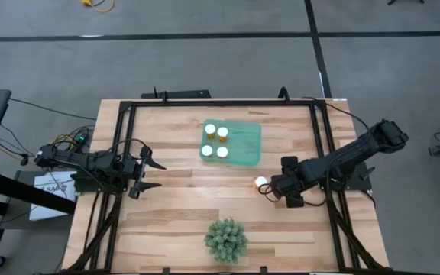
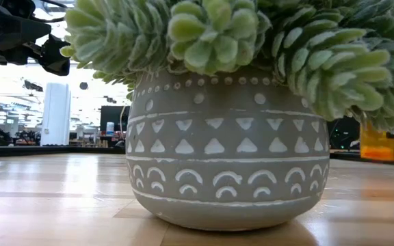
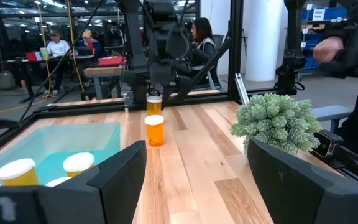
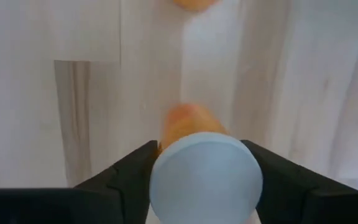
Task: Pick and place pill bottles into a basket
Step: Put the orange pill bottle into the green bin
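Observation:
The teal-green basket (image 1: 243, 145) lies at the table's far middle with several white-capped orange pill bottles (image 1: 222, 132) standing in it; they also show in the left wrist view (image 3: 17, 172). My right gripper (image 1: 267, 186) is shut on one pill bottle (image 1: 261, 182) near the table's middle right. Another bottle (image 3: 155, 130) stands on the table just left of it. My left gripper (image 1: 145, 172) is open and empty at the table's left side. My right gripper pinches the bottle's round white cap (image 4: 205, 177) between its two fingers (image 4: 135, 165), one on each side. The fingers come from above, pointing down. The bottle is upright, its orange body (image 4: 185, 121) below the cap. Whether its base is on the table, I cannot tell.
A spiky green plant in a grey patterned pot (image 1: 226, 239) stands at the table's near middle and fills the low view (image 2: 228, 150). A black frame (image 1: 128, 114) runs round the table. People sit in the room beyond (image 3: 58, 43).

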`<control>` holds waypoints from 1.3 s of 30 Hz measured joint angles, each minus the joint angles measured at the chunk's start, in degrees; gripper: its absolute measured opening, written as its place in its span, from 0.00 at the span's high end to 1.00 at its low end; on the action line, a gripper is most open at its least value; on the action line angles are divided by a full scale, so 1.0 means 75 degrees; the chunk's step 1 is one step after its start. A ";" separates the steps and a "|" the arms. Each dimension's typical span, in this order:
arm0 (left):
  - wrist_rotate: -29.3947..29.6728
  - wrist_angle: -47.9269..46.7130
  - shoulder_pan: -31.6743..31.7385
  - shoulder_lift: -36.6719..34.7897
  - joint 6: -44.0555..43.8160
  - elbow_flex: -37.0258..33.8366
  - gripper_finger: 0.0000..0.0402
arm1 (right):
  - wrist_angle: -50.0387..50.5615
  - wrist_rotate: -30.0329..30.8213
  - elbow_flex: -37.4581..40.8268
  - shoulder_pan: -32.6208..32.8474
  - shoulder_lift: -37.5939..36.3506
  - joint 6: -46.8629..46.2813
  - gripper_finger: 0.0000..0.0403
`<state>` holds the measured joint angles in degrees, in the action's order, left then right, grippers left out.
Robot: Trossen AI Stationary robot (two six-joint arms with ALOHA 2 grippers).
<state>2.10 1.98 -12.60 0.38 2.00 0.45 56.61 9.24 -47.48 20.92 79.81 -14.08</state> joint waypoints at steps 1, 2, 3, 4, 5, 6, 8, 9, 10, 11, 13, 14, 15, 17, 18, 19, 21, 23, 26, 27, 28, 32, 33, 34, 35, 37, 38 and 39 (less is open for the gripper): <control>0.0000 0.0000 -0.0003 0.0000 -0.0002 0.0001 0.33 | 0.0137 0.0014 -0.0168 -0.0047 0.0000 0.0096 0.45; -0.0001 0.0000 -0.0001 0.0000 -0.0003 0.0000 0.33 | 0.0234 0.0017 -0.0341 -0.0092 -0.0045 0.0187 0.45; -0.0001 0.0000 -0.0001 0.0000 -0.0003 0.0000 0.33 | 0.0320 0.0021 -0.0505 -0.0136 -0.0124 0.0288 0.47; 0.0001 0.0003 -0.0002 0.0000 -0.0003 0.0003 0.33 | 0.0425 0.0030 -0.0687 -0.0193 -0.0196 0.0365 0.48; -0.0001 0.0003 0.0000 0.0000 -0.0003 0.0000 0.33 | 0.0472 0.0038 -0.0845 -0.0257 -0.0258 0.0465 0.50; -0.0001 0.0000 -0.0003 0.0000 -0.0003 0.0000 0.33 | 0.0554 0.0037 -0.1001 -0.0320 -0.0340 0.0536 0.52; 0.0001 0.0002 -0.0002 -0.0003 -0.0003 0.0002 0.33 | 0.0801 0.0112 -0.1347 -0.0472 -0.0544 0.0714 0.54; -0.0001 0.0000 0.0000 -0.0003 -0.0003 0.0002 0.33 | 0.0846 0.0213 -0.1521 -0.0562 -0.0652 0.0822 0.54; -0.0001 0.0000 -0.0003 0.0000 -0.0005 0.0001 0.33 | 0.0872 0.0336 -0.1661 -0.0669 -0.0765 0.0942 0.54; -0.0001 0.0003 0.0000 -0.0002 -0.0006 0.0000 0.33 | 0.0918 0.0486 -0.1796 -0.0779 -0.0865 0.1086 0.53; -0.0001 0.0000 0.0000 -0.0002 -0.0006 0.0001 0.33 | 0.0856 0.0765 -0.2058 -0.1054 -0.1008 0.1387 0.50; -0.0001 0.0000 0.0000 0.0000 -0.0006 0.0000 0.33 | 0.0771 0.0881 -0.2143 -0.1217 -0.1062 0.1550 0.48; 0.0001 0.0003 -0.0001 -0.0003 -0.0006 0.0000 0.33 | 0.0670 0.0959 -0.2202 -0.1394 -0.1100 0.1727 0.46; -0.0001 0.0000 -0.0003 0.0000 -0.0006 0.0000 0.33 | 0.0230 0.0970 -0.2233 -0.1783 -0.1143 0.2105 0.45; -0.0001 0.0000 0.0000 0.0000 -0.0006 0.0000 0.33 | 0.0000 0.0947 -0.2233 -0.1979 -0.1144 0.2312 0.46; 0.0001 0.0001 -0.0001 -0.0001 -0.0006 0.0000 0.33 | -0.0195 0.0889 -0.2233 -0.2166 -0.1123 0.2494 0.47; 0.0000 0.0000 -0.0001 -0.0002 -0.0006 0.0001 0.33 | -0.0608 0.0710 -0.2233 -0.2550 -0.1051 0.2850 0.50; 0.0001 0.0003 -0.0003 -0.0003 -0.0006 0.0000 0.33 | -0.0949 0.0554 -0.2233 -0.2905 -0.0976 0.3164 0.52; -0.0001 0.0003 -0.0001 -0.0001 -0.0006 0.0000 0.33 | -0.1437 0.0131 -0.2233 -0.3454 -0.0976 0.3563 0.53; -0.0001 0.0000 0.0000 -0.0001 -0.0009 0.0000 0.33 | -0.1615 -0.0038 -0.2233 -0.3633 -0.0974 0.3651 0.52; -0.0001 0.0002 0.0000 -0.0002 -0.0007 0.0001 0.33 | -0.1768 -0.0192 -0.2233 -0.3816 -0.0973 0.3703 0.51; 0.0001 0.0000 0.0000 -0.0003 -0.0009 0.0000 0.33 | -0.2218 -0.0980 -0.2233 -0.4536 -0.0973 0.3759 0.46; 0.0001 0.0003 -0.0002 -0.0003 -0.0009 0.0001 0.33 | -0.2322 -0.1155 -0.2233 -0.4685 -0.0932 0.3765 0.46; 0.0001 0.0003 -0.0003 0.0000 -0.0009 0.0000 0.33 | -0.2469 -0.1269 -0.2240 -0.4812 -0.0840 0.3765 0.47; 0.0001 0.0000 0.0000 -0.0003 -0.0009 0.0003 0.33 | -0.2581 -0.1361 -0.2245 -0.4910 -0.0734 0.3763 0.48; 0.0001 0.0003 -0.0003 -0.0003 -0.0009 0.0000 0.33 | -0.2676 -0.1507 -0.2230 -0.5116 -0.0522 0.3786 0.51; -0.0001 0.0002 -0.0002 -0.0003 -0.0009 0.0001 0.33 | -0.2874 -0.1614 -0.2235 -0.5192 -0.0382 0.3823 0.52; -0.0001 0.0000 -0.0002 -0.0001 -0.0009 0.0002 0.33 | -0.3010 -0.1760 -0.2242 -0.5247 -0.0232 0.3849 0.53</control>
<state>2.09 1.98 -12.62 0.38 1.93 0.47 34.03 -3.96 -64.29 -18.43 78.07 14.78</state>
